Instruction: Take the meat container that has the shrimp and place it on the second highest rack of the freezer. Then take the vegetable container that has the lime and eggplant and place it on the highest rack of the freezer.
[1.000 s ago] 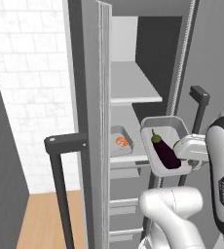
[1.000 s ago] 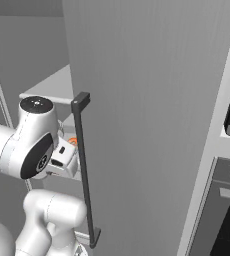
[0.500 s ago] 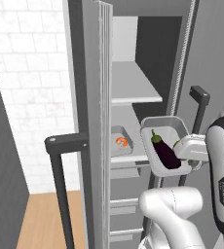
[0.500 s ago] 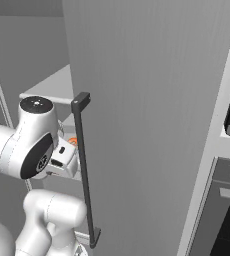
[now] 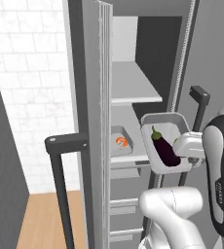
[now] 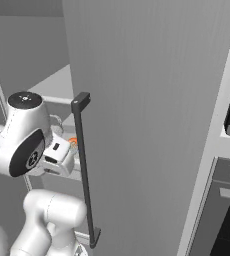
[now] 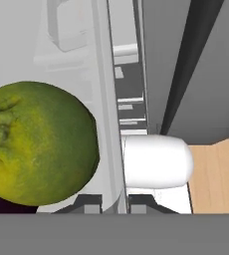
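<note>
fingers [image 7: 111, 201] clamp vegetable container [image 5: 155, 120] rim | eggplant [image 5: 164, 149], lime [image 7: 37, 144] inside | writing unreadable

Both base views look forward from behind the arm, left and right, sharing the open freezer [image 5: 133, 58]. The hand view sits close against the lime [image 7: 37, 144].

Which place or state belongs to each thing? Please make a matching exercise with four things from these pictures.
Things:
1. shrimp
2. eggplant
3. highest rack
4. lime

Places or states:
A. lies in the tray held up in front of the open freezer
B. bare shelf board, nothing on it
C. large and green, close to the camera in the hand view
D. in a tray on the second highest rack

Pairs: 1-D, 2-A, 3-B, 4-C
</note>
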